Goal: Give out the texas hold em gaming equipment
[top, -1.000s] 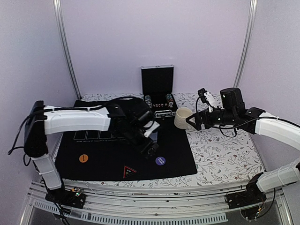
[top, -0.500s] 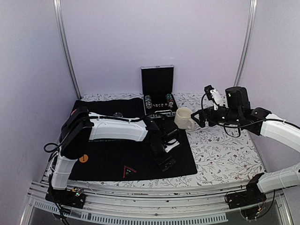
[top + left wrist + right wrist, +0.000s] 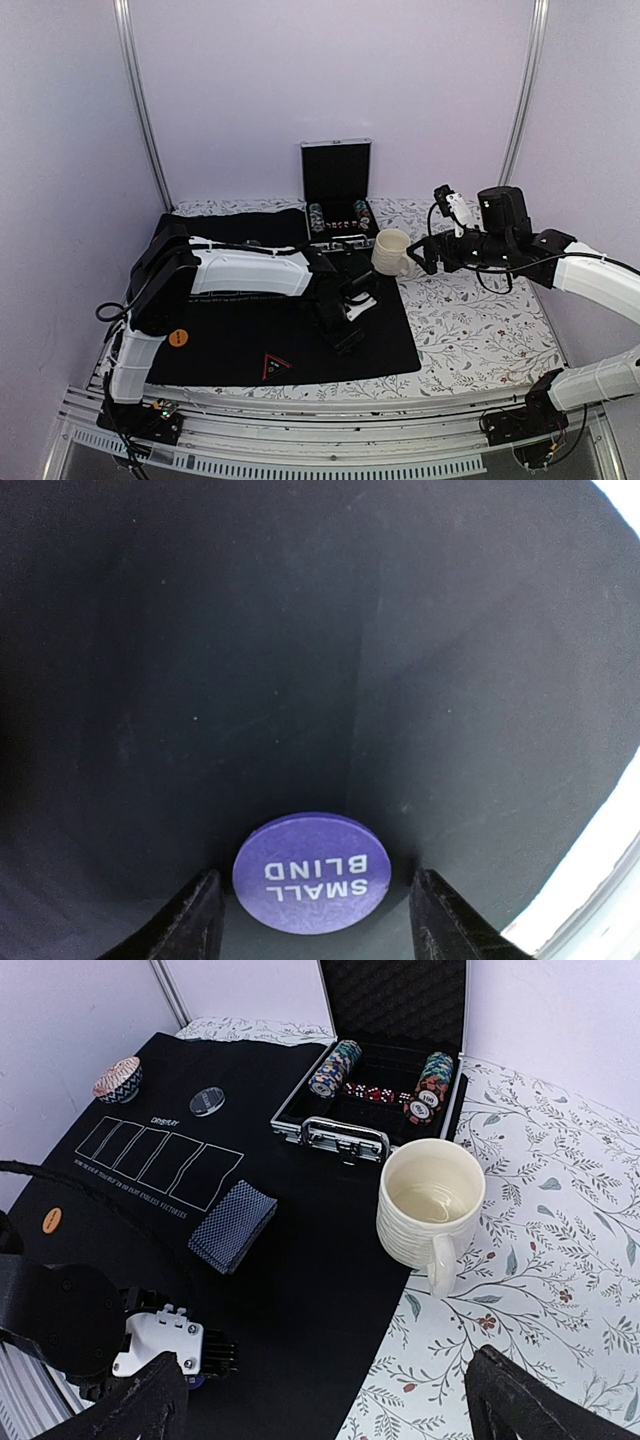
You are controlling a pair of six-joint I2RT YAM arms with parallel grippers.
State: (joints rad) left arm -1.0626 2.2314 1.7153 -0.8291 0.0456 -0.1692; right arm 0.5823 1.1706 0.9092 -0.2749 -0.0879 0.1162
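A purple button (image 3: pixel 310 873) marked SMALL BLIND lies flat on the black mat (image 3: pixel 300 630). My left gripper (image 3: pixel 315 885) is open, with one finger on each side of the button and not touching it. In the top view the left gripper (image 3: pixel 345 335) hides the button. An orange button (image 3: pixel 178 338) lies at the mat's left. A blue-backed card deck (image 3: pixel 232 1225) lies mid-mat. Poker chips (image 3: pixel 335 1065) stand in the open case (image 3: pixel 345 1138). My right gripper (image 3: pixel 335 1410) is open and empty, hovering near the cream mug (image 3: pixel 432 1205).
A small dark round button (image 3: pixel 207 1102) and a patterned round object (image 3: pixel 118 1078) sit at the mat's far left corner. The mug (image 3: pixel 391 251) stands at the mat's right edge, in front of the case (image 3: pixel 338 200). A red triangle mark (image 3: pixel 276 366) is near the mat's front edge.
My left arm has swung right across the mat and come down over the purple button. My right gripper has drawn back a little to the right of the mug.
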